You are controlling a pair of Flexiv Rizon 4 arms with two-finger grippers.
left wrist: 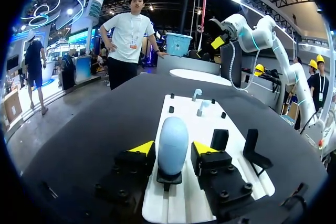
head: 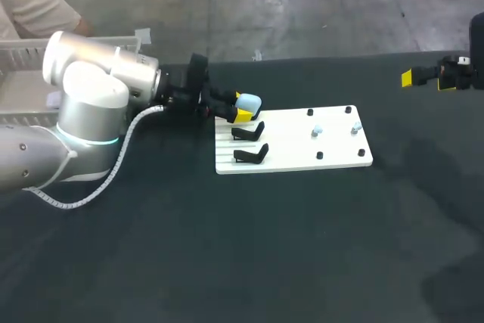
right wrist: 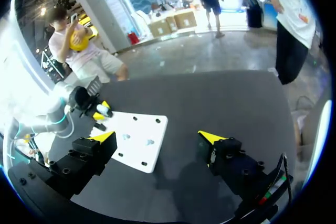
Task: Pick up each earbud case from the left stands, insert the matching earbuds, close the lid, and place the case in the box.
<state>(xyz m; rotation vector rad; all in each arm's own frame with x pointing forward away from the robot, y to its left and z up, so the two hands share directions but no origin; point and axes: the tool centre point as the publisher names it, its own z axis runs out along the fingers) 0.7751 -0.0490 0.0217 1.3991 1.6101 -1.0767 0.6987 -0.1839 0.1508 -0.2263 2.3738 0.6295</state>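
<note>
Left gripper (left wrist: 173,149) fingers stood barely open astride the earbud case (left wrist: 172,137) on its stand (left wrist: 169,178); off-centre closure risked toppling it.

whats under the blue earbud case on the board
A small black stand props the blue earbud case on the white board. Only the stand's foot shows; the case covers its upper part.

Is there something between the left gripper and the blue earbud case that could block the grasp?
Nothing visible stands in the way. The left gripper sits around the earbud case, which stands upright on its black stand. The two empty stands lie off to one side, clear of it.
</note>
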